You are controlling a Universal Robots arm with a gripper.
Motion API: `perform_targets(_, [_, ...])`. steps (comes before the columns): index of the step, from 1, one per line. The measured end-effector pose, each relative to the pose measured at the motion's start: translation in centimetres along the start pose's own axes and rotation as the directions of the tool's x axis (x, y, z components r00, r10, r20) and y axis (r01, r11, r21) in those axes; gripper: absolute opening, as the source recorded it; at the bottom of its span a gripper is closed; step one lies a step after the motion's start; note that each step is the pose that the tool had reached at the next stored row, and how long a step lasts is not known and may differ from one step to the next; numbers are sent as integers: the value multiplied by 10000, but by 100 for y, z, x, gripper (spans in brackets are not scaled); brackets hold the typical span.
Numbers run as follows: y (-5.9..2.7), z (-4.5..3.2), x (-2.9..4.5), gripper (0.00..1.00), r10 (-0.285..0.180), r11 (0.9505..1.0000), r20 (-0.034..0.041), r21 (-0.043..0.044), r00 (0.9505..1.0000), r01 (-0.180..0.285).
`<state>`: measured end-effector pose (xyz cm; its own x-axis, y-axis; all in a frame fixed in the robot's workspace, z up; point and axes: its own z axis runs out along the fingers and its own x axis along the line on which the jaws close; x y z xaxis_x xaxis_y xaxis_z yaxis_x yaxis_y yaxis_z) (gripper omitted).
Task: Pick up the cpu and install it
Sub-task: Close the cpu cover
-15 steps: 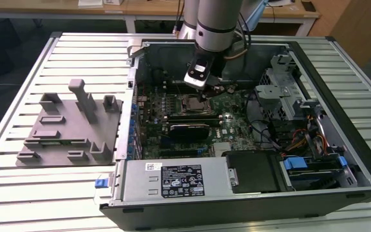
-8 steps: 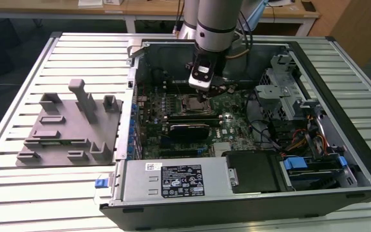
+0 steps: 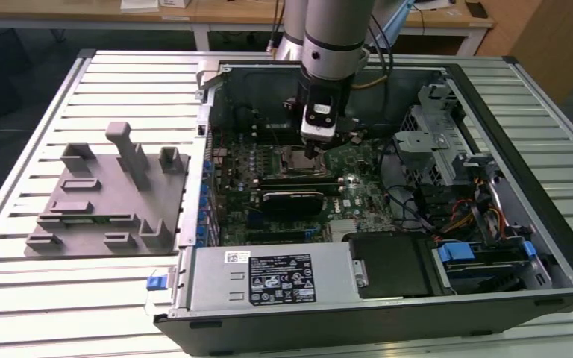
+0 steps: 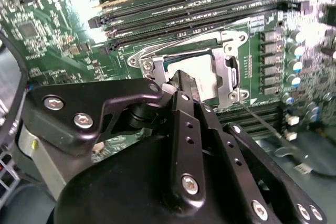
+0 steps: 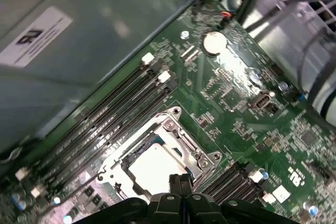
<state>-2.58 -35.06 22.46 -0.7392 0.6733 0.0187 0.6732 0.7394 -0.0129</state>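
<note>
The gripper (image 5: pixel 181 182) hangs low inside the open computer case (image 3: pixel 386 324), its two fingers pressed together with nothing visible between them, the tips just above one edge of the cpu (image 5: pixel 152 167). The chip lies flat inside the metal socket frame (image 5: pixel 170 127) on the motherboard (image 5: pixel 236 93). In the exterior view the grey fixture tray (image 3: pixel 107 194) sits well apart at nine o'clock from the socket. The main risk, as I judge it, is an off-centre push: the narrow closed tips would concentrate force near the chip's edge, tilting it so a corner rides up on the frame and damages the contacts beneath. Whether it sits flush I cannot tell. A sideways drift could also catch the frame or scrape the memory slots (image 5: pixel 121 108) just beside it
</note>
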Motion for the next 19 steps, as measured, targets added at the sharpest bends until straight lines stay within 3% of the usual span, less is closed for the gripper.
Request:
perform_targets(4, [0,2,0,11,-734,9973,9,14,9973,734])
perform_targets(9, [0,4,0,11,-1627,9867,19,33,9867,1627])
perform_targets(14, [0,7,0,11,-2523,9676,27,52,9677,2523])
perform_targets(19, [0,11,0,11,-3392,9407,33,71,9407,3391])
